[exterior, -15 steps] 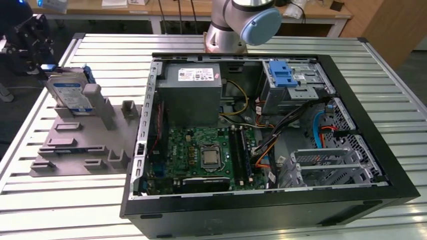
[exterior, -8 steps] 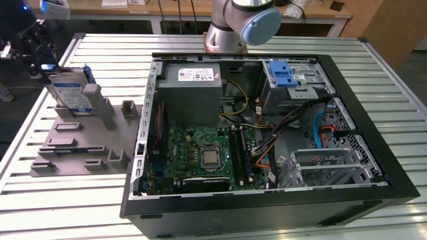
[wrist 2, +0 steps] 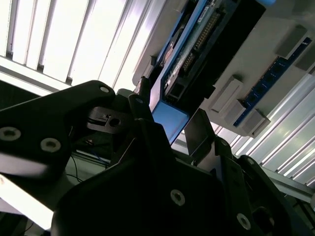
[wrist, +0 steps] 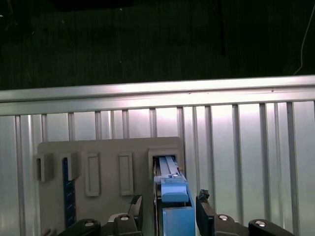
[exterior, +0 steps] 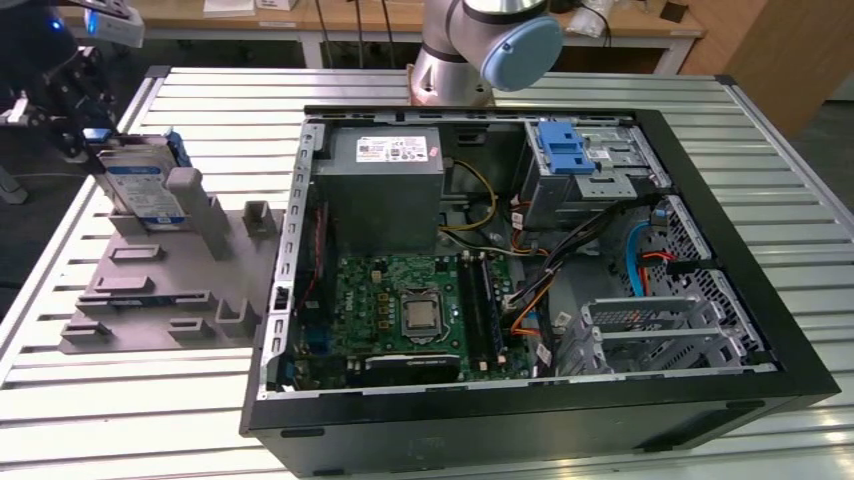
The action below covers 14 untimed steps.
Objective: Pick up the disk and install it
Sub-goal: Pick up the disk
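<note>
The gripper (wrist: 170, 201) hangs over the disk (wrist: 172, 189), its two dark fingers (wrist: 203, 204) spread apart with the blue-framed edge of the disk between them. In the first wrist view there is a clear strip of daylight between one finger and the disk, so the fingers are released rather than clenched; the other finger sits so near the blue frame that it may be touching, though I cannot tell for sure. The disk stands on edge in a slot of the grey holder (wrist: 98, 147), which lies beyond and beside the fingers on the ribbed metal table (wrist: 246, 147). Other slots of the holder run in a row away from the finger with the gap. In the second wrist view the blue frame shows just past the fingertips, with the dark underside of the disk stretching away behind it. In the exterior view the computer case (exterior: 534, 420) lies open on the table, well apart from the fingers, toward the exterior view's right, with the grey power box (exterior: 380, 190) and a blue latch (exterior: 567, 150) inside it.
</note>
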{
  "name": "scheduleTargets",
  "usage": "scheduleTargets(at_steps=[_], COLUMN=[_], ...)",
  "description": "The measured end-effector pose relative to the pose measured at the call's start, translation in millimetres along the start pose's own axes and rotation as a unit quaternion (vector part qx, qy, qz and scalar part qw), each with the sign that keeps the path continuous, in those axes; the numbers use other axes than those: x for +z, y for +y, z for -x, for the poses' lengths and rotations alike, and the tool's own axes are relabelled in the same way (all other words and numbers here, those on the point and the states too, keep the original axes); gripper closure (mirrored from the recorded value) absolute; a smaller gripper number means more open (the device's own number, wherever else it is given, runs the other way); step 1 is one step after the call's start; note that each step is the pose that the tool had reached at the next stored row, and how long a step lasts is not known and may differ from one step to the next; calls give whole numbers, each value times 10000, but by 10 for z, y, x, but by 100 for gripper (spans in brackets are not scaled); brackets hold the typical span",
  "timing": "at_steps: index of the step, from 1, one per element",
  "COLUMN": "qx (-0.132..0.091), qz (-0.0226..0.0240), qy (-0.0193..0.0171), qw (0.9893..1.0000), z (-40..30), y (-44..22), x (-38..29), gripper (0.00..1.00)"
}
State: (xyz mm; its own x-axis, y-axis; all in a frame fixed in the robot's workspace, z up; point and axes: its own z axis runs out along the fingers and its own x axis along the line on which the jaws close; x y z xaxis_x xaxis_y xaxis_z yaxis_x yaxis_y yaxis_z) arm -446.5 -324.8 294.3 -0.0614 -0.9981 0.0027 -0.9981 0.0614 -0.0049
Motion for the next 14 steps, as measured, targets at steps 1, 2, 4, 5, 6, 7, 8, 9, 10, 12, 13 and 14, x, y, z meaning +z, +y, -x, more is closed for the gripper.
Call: scheduleTargets(at_steps=[1,2,4,5,6,7,8,9,10,12,13,14], qx=[0,0,0,0,0,0,0,0,0,0,0,0], qz=[3,4,7,8,8,9,9,8,8,8,8,8], qy=[1,0,1,1,1,1,1,1,1,1,1,1], qw=[10000,10000,10000,10000,10000,10000,10000,10000,10000,10000,10000,10000], z=[0,0,0,0,0,0,0,0,0,0,0,0], y=[0,0,0,0,0,0,0,0,0,0,0,0], x=[6,14,32,37,37,37,37,38,39,39,39,40], gripper=[45,45,45,45,45,45,45,47,47,54,54,54])
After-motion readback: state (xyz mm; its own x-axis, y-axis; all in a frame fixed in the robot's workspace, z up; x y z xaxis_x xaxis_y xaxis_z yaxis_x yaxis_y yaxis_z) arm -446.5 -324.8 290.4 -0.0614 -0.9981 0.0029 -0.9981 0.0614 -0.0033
